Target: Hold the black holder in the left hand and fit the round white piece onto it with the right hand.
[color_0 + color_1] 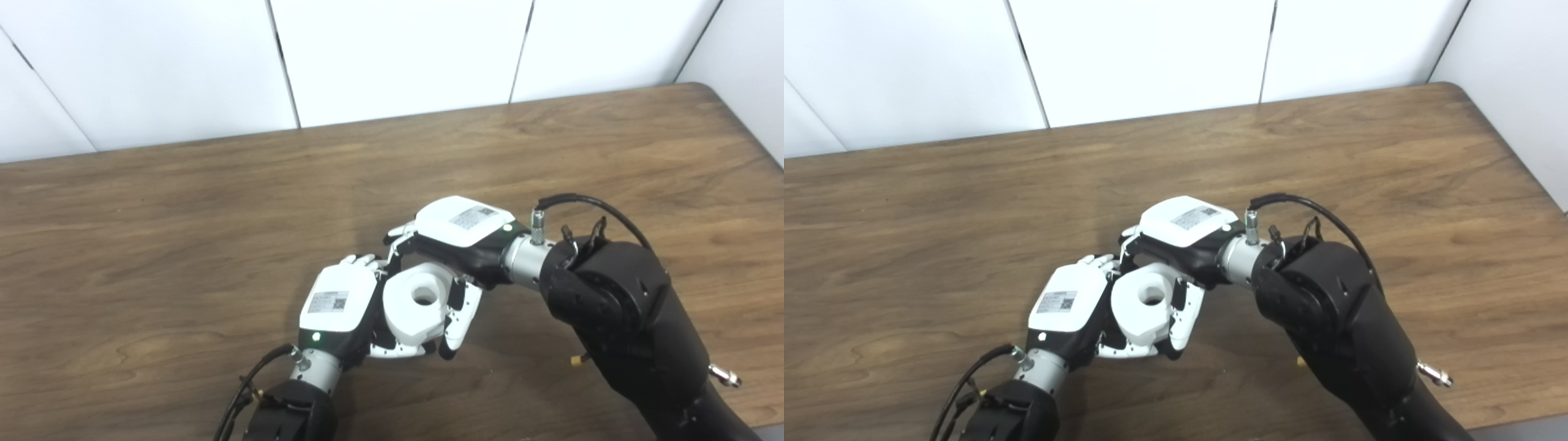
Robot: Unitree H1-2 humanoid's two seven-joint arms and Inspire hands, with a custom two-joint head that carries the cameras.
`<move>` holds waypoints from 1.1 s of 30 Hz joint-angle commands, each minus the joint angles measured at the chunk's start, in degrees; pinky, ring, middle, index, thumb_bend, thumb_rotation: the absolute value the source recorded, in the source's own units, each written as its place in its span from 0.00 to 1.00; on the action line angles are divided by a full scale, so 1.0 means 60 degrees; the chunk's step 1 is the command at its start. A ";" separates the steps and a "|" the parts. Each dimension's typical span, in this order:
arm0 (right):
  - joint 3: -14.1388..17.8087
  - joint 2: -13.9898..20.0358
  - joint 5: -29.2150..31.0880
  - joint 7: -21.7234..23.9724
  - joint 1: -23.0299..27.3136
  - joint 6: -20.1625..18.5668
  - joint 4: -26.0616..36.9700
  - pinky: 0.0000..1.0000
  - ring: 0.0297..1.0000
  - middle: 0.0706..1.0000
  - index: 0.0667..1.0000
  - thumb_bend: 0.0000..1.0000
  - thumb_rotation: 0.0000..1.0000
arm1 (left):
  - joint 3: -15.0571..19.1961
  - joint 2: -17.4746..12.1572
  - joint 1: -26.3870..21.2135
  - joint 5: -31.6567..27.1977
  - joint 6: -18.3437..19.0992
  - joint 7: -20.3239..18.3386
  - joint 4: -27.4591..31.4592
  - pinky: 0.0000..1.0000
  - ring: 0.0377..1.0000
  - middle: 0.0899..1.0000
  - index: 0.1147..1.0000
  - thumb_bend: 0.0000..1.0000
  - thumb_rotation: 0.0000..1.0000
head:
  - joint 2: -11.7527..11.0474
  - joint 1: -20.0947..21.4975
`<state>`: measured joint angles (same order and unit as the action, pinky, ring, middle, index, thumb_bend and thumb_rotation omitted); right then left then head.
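The round white piece [407, 313], with a hole in its middle, is held just above the table between both hands. My right hand [463, 231] reaches in from the right and is shut on it, thumb [456, 321] on its right side and fingers [399, 235] over its far side. My left hand [339, 306] presses against its left side, with fingers [398, 351] curled underneath. Of the black holder [383, 334] only a dark sliver shows between the left palm and the white piece; the rest is hidden. The white piece appears to sit against it.
The brown wooden table [184, 245] stretches wide to the left, back and right of the hands. White wall panels [398, 55] stand behind its far edge. The table's right edge [750, 131] and rounded corner lie at the upper right.
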<state>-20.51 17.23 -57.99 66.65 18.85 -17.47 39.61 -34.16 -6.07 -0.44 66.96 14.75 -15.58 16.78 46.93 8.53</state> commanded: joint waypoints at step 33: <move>0.0405 0.0790 0.0950 0.0526 0.1018 -0.0808 0.0058 1.00 0.87 0.88 0.81 1.00 0.21 | -0.0285 -0.0004 0.0131 0.0116 -0.0065 -0.0498 -0.0586 0.92 0.88 0.78 0.42 0.52 0.07 | 0.0023 0.0091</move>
<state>-19.14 21.22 -52.95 66.78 22.41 -20.24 38.73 -34.35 -5.95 -0.52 66.87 14.71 -15.12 16.55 47.02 9.05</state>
